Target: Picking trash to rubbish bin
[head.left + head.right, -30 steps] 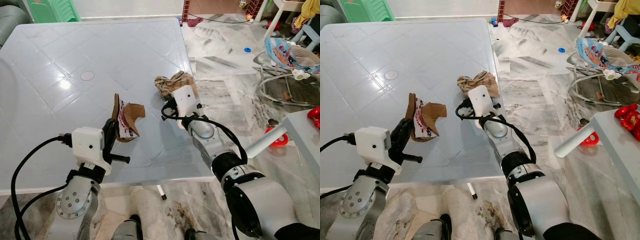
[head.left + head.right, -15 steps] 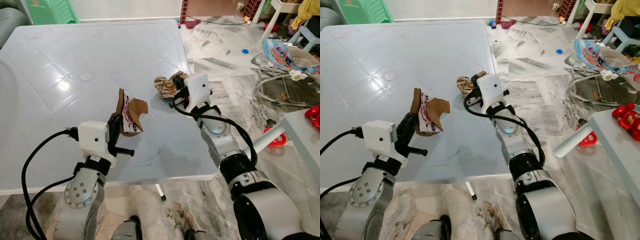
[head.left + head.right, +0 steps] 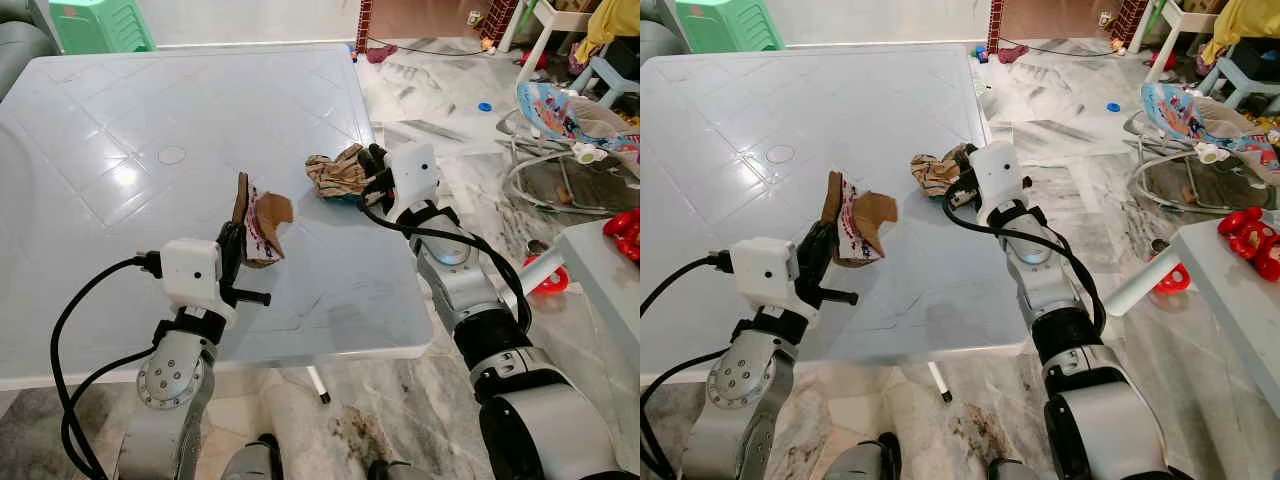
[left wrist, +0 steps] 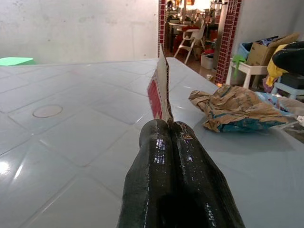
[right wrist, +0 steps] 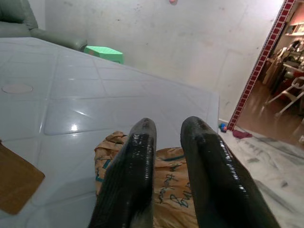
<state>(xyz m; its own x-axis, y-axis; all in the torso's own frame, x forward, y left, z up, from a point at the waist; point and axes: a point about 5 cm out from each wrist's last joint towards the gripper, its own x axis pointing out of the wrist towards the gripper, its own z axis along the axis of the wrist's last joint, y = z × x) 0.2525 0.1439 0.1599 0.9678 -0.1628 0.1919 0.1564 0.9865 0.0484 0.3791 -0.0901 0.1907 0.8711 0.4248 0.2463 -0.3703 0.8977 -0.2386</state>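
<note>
Since a second ago the right tool [image 3: 372,168] has been moving up and toward the frame's right, from the near side of the crumpled paper bag [image 3: 335,174] to its right edge, while the left tool [image 3: 232,250] is staying clamped on the cardboard scrap [image 3: 257,218] and holding it a little higher in the frame.

A pale blue-white desk [image 3: 150,110] is filling the left and centre of the head views, its moulded diamond pattern catching glare. Grey marble floor [image 3: 430,90] is running along the right, strewn with toys; a baby bouncer [image 3: 575,110] is sitting at the upper right and a green stool [image 3: 100,22] at the upper left.

The left tool, at lower left centre, is pinching the scrap with its fingers [image 4: 156,156] pressed fully together, the scrap standing upright above the desk. The right tool, just right of centre, is holding its fingers [image 5: 137,156] slightly parted over the paper bag, which is lying on the desk near its right edge; whether they are touching it I cannot tell.
</note>
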